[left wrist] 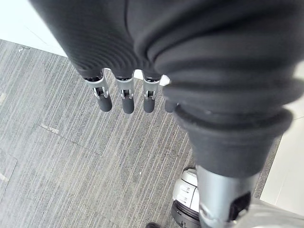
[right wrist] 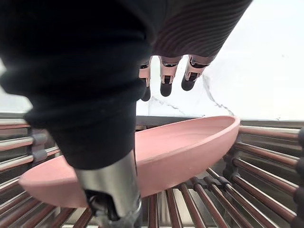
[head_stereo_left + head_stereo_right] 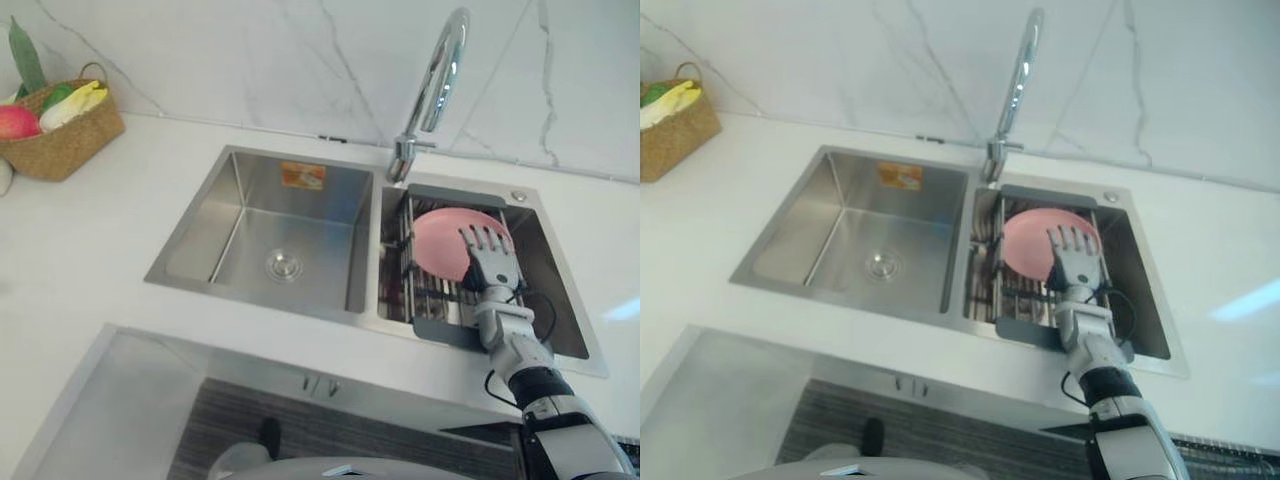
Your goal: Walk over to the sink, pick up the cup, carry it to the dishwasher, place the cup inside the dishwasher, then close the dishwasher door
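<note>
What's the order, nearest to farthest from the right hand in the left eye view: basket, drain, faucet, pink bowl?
1. Pink bowl, beneath the right hand.
2. Faucet, behind the sink's divider.
3. Drain, in the left basin.
4. Basket, far left.

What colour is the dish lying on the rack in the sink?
The dish is plain pink, with no pattern. The right wrist view shows it best.

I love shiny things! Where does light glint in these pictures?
Left eye view: the tap gleams along its curve, and a bright patch lies on the counter right of the sink. Right eye view: the same patch.
</note>
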You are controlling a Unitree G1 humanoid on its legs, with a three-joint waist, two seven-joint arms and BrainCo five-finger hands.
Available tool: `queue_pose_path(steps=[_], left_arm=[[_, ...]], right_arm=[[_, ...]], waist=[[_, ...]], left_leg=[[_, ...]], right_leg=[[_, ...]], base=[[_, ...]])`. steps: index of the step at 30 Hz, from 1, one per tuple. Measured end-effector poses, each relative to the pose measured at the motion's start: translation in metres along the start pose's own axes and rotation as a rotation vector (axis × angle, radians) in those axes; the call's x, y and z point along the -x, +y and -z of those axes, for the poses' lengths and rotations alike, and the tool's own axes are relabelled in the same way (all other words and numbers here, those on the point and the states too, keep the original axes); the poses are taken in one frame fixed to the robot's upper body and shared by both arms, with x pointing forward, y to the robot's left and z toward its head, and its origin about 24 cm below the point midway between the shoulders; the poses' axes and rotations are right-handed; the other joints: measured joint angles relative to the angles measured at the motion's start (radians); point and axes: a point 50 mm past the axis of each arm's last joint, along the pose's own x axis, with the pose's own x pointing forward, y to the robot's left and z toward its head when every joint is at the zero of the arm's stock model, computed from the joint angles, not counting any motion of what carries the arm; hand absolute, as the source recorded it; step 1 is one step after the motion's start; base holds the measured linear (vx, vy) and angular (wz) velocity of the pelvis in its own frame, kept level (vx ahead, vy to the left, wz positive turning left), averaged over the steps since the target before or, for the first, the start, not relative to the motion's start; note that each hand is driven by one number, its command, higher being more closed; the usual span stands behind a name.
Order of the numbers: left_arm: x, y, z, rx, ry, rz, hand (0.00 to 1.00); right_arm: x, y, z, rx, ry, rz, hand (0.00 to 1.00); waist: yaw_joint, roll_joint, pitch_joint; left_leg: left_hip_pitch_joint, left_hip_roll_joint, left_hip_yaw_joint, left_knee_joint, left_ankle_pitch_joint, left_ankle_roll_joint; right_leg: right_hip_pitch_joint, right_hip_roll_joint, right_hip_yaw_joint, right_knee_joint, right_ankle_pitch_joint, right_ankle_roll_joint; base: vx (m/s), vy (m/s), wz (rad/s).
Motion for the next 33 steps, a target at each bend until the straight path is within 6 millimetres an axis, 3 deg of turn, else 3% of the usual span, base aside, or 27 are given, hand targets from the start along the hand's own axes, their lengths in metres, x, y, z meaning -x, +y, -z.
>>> queue_pose_path(steps=[4, 24, 33], left_arm=[[0.0, 0.0, 0.0, 0.002, 0.001, 0.0, 0.0], [-0.001, 0.002, 0.002, 0.002, -0.017, -0.005, 0.0], [-0.001, 0.001, 0.001, 0.003, -0.019, -0.006, 0.0]], right_arm=[[-0.002, 0.003, -0.006, 0.01, -0.028, -0.036, 0.0], [-0.007, 0.004, 0.001, 0.038, 0.022, -0.042, 0.0], [-0.007, -0.006, 0.006, 0.053, 0.068, 0.139, 0.0]], waist=[[0.003, 0.0, 0.0], [0.021, 0.002, 0.014], [0.019, 0.007, 0.026]], left_leg=[[-0.001, -0.002, -0.004, 0.0, 0.004, 0.0], [-0.003, -0.004, -0.025, 0.0, 0.009, -0.005], [-0.008, -0.006, -0.027, 0.0, 0.013, -0.004]], right_leg=[[0.001, -0.001, -0.011, 0.0, 0.0, 0.0], [0.011, -0.001, -0.029, 0.0, -0.003, -0.007], [0.005, -0.002, -0.031, 0.005, -0.003, -0.004]], base=[[0.0, -0.001, 0.01], [-0.01, 0.0, 0.03], [0.0, 0.001, 0.0]])
